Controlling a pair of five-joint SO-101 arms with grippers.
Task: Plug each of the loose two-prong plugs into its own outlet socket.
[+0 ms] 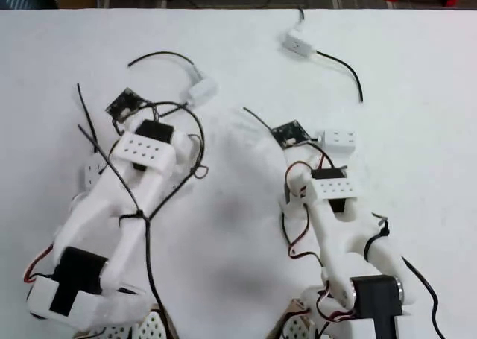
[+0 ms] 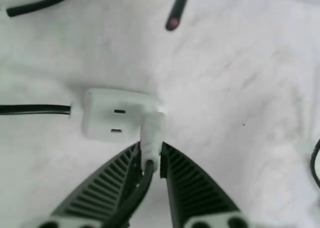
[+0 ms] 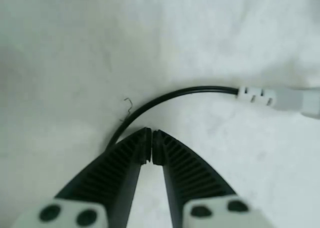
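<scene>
Left claw (image 2: 151, 149) is closed to a narrow gap and grips the small white plastic two-prong plug (image 2: 152, 128) by its rear end, where its black lead (image 2: 143, 180) runs out between my fingers. The plug's nose touches the near corner of the white rectangular plastic outlet socket (image 2: 107, 115). That socket lies flat on the white table (image 2: 240, 87) with its two slots facing up. The prongs are hidden, and the plug sits beside the slots, not in them.

Finding: the first insertion is in hand and not yet seated. In my judgement, the next move calls for backing the plug off the corner and turning its nose toward the slotted face. The prongs must then line up with both slots before pressing straight in. The socket is unrestrained and may slide.

Right claw (image 3: 151, 138) has its fingertips together, just beside the thin black cable (image 3: 190, 91) of a second white plug with a ribbed collar (image 3: 280, 98). I cannot tell whether that cable is pinched. A further white cabled block (image 1: 298, 44), possibly a socket, lies well apart near the far table edge.
</scene>
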